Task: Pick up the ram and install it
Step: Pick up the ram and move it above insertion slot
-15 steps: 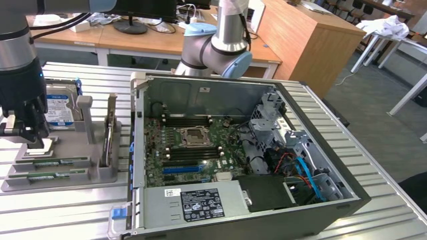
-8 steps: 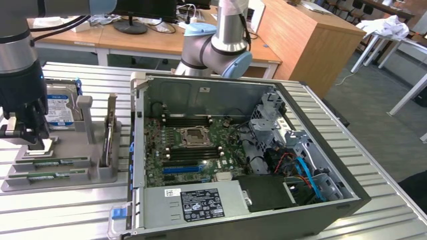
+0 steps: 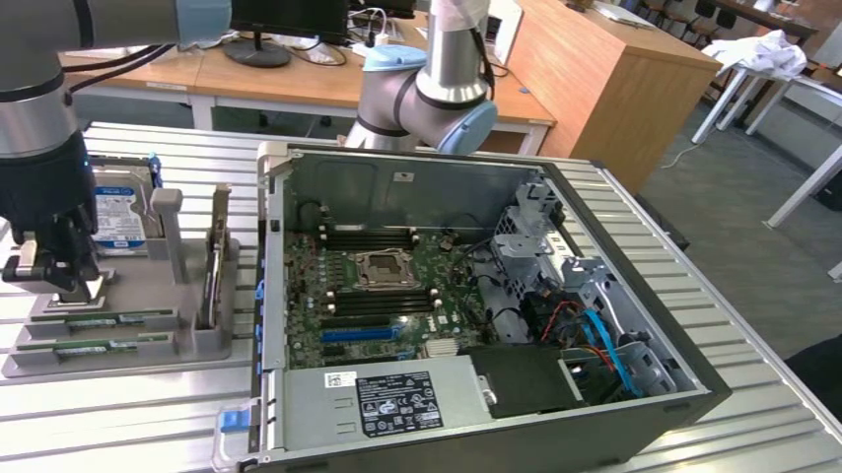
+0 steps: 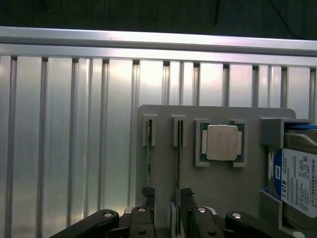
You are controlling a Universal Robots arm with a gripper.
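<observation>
Wrist view: claw (image 4: 167, 194) at edge-on ram (image 4: 178, 163), near end hidden behind it.

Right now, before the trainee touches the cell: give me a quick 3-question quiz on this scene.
1. True or false: the CPU sits in the same gray holder as the hard drive.
2. The end effector is down at: A) the motherboard, B) the holder, C) the power supply.
3. Fill in: the holder carries ___ ram sticks.

Key: 1 true; 2 B; 3 two.
</observation>
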